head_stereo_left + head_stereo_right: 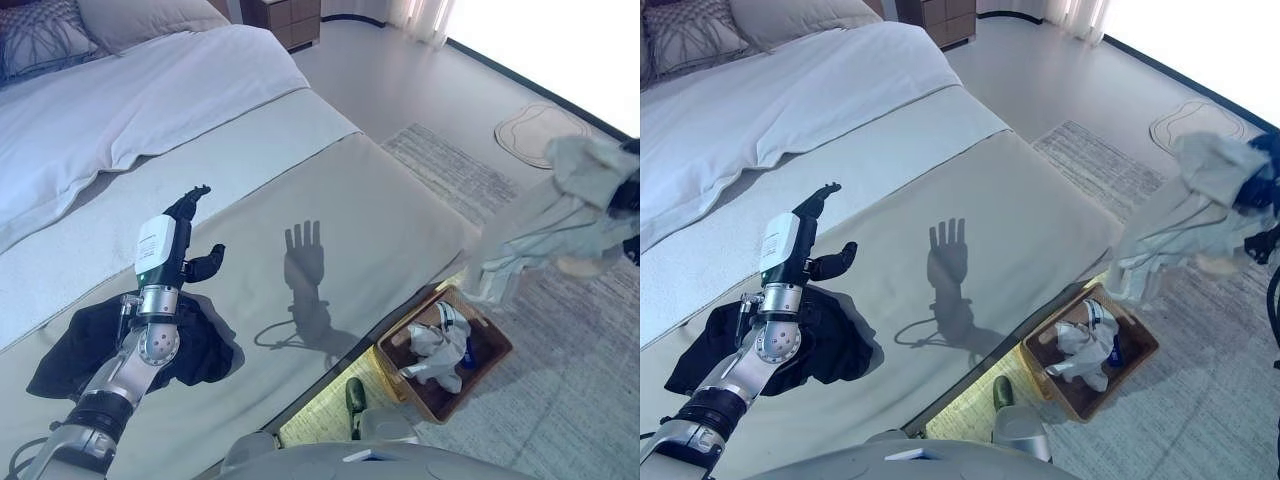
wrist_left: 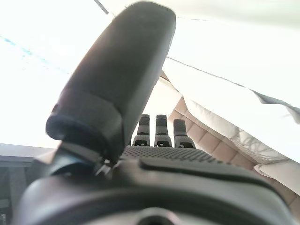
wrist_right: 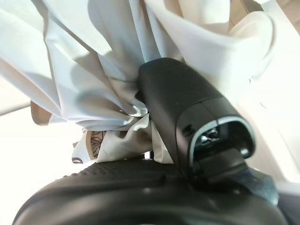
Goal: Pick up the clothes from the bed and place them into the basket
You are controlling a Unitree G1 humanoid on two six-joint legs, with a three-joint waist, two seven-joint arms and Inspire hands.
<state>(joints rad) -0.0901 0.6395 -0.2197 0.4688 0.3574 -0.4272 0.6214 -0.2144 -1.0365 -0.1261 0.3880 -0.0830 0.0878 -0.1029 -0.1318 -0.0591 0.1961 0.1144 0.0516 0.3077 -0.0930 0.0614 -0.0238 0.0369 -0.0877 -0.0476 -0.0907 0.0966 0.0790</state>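
My right hand (image 1: 627, 195) is at the far right, above the floor, shut on a pale grey-white garment (image 1: 545, 225) that hangs down above and to the right of the brown basket (image 1: 492, 362). In the right wrist view the thumb (image 3: 187, 101) presses into the bunched pale cloth (image 3: 84, 70). The basket stands on the floor beside the bed and holds a white garment (image 1: 438, 350). My left hand (image 1: 190, 235) is open with straight fingers, raised over the bed (image 1: 330, 220), just past a dark garment (image 1: 95, 345) that lies on the bed's near left part.
The bed has a white duvet (image 1: 150, 100) and pillows (image 1: 45, 35) at the far left. A grey rug (image 1: 560, 390) lies under the basket, with a small pale mat (image 1: 530, 130) beyond. A wooden nightstand (image 1: 290, 20) stands at the back.
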